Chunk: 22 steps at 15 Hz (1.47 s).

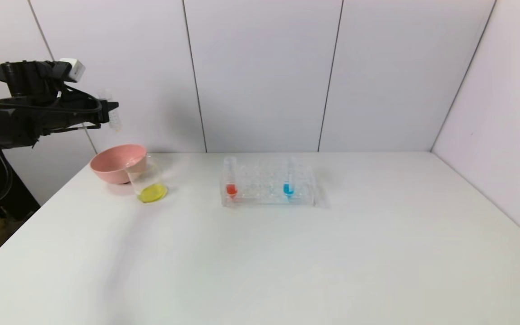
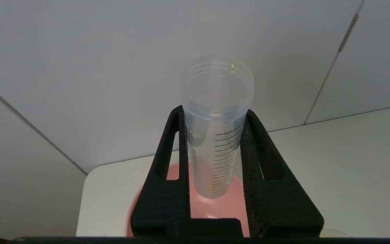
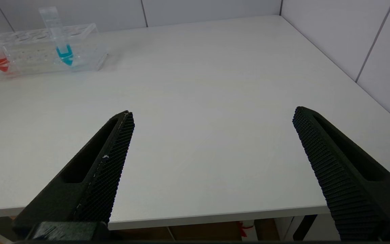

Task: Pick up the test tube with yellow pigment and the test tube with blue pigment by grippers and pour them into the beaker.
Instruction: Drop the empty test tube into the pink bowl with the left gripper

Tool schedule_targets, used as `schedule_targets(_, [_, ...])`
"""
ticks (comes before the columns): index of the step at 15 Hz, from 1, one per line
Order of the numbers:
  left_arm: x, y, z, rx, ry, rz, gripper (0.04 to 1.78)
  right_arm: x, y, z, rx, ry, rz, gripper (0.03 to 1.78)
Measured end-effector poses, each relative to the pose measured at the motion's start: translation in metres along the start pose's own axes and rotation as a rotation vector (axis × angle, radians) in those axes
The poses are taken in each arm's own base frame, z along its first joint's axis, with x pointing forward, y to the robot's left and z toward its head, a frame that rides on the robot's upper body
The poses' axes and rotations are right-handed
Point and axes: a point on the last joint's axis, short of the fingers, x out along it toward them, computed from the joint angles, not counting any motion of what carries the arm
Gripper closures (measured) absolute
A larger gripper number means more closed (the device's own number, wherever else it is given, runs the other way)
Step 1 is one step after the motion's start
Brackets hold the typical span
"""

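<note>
Emptied yellow-pigment test tube (image 2: 215,135) is clamped upright in left gripper (image 2: 215,189) above pink bowl (image 1: 118,162), likely for discarding; beaker (image 1: 148,183) already holds yellow. Blue-pigment test tube (image 1: 289,178) is racked. Right gripper (image 3: 212,142) is held wide open, empty, off the table's near edge.

Yellow liquid pooled in the clear beaker (image 1: 146,183), beside a pink bowl (image 1: 118,162). Bright blue in one test tube (image 1: 289,180), red in another (image 1: 230,178), both in a clear rack (image 1: 267,185). Black graduation lines on the clear tube (image 2: 217,128), black textured left end effector (image 2: 215,169), white worktop (image 1: 287,262).
</note>
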Motion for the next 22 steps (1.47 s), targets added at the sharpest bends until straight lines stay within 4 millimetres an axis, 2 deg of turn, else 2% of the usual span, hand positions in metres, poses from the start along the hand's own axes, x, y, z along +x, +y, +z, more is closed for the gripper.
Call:
schedule_targets(2, [0.001,0.005,-0.016,-0.019,0.033,0.02,1.37,0.0,0.0,0.0,0.0,0.0,0.0,0.1])
schedule_targets(7, [-0.002,0.006,-0.039,-0.053,0.107,0.024,1.37,0.0,0.0,0.0,0.0,0.0,-0.001,0.1])
schedule_targets(14, [-0.004,0.002,-0.05,-0.07,0.148,0.012,1.32,0.0,0.0,0.0,0.0,0.0,0.0,0.1])
schedule_targets(16, [-0.004,0.003,-0.05,-0.063,0.147,0.015,1.19,0.0,0.0,0.0,0.0,0.0,0.0,0.1])
schedule_targets(17, [-0.004,0.003,-0.05,-0.062,0.145,0.016,1.07,0.0,0.0,0.0,0.0,0.0,0.0,0.1])
schedule_targets(22, [-0.005,0.003,-0.048,-0.059,0.139,0.018,0.31,0.0,0.0,0.0,0.0,0.0,0.0,0.1])
